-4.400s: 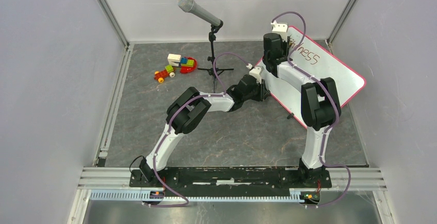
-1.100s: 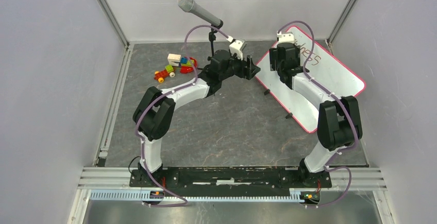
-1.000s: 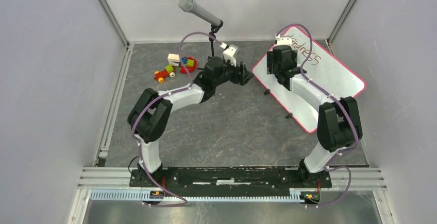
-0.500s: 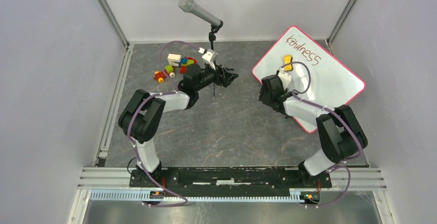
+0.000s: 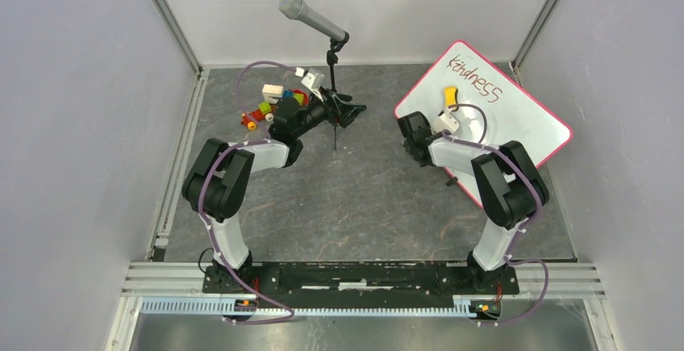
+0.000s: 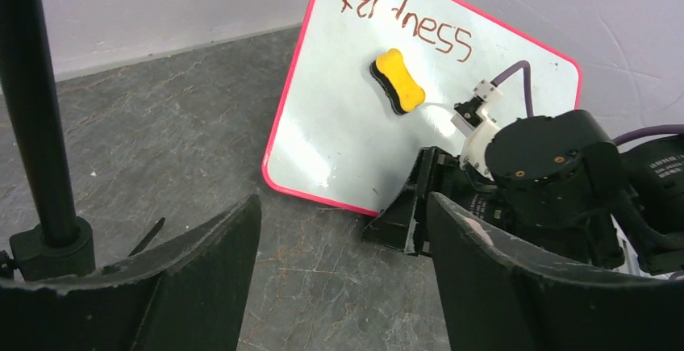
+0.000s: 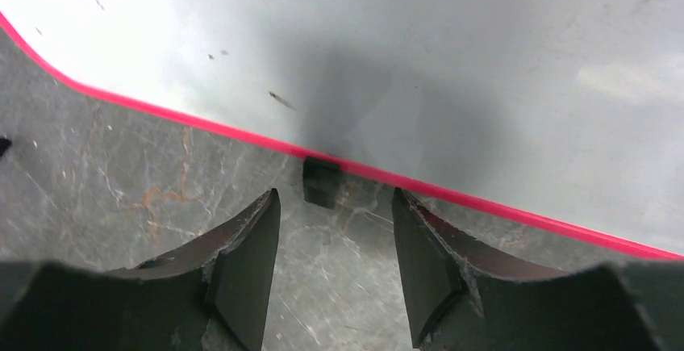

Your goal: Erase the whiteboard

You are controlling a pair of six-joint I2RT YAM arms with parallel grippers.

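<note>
The whiteboard (image 5: 504, 121) sits at 2 o'clock on the tabletop (image 5: 363, 206), turned cornerwise; the word "kindness" (image 5: 476, 85) is unerased near its far edge; a yellow eraser (image 5: 448, 97) rests on the board just below the word, handy for wiping. The right gripper (image 7: 335, 198) is spread and empty, low at the board's 8 o'clock edge over a black foot clip (image 7: 321, 183), probably to grip the edge. The left gripper (image 6: 343, 206), also spread and empty, hangs beside the microphone stand (image 5: 332, 85) at 12 o'clock, facing the board; it is held high and back from the board. Toy blocks (image 5: 274, 102) lie at 11 o'clock.
</note>
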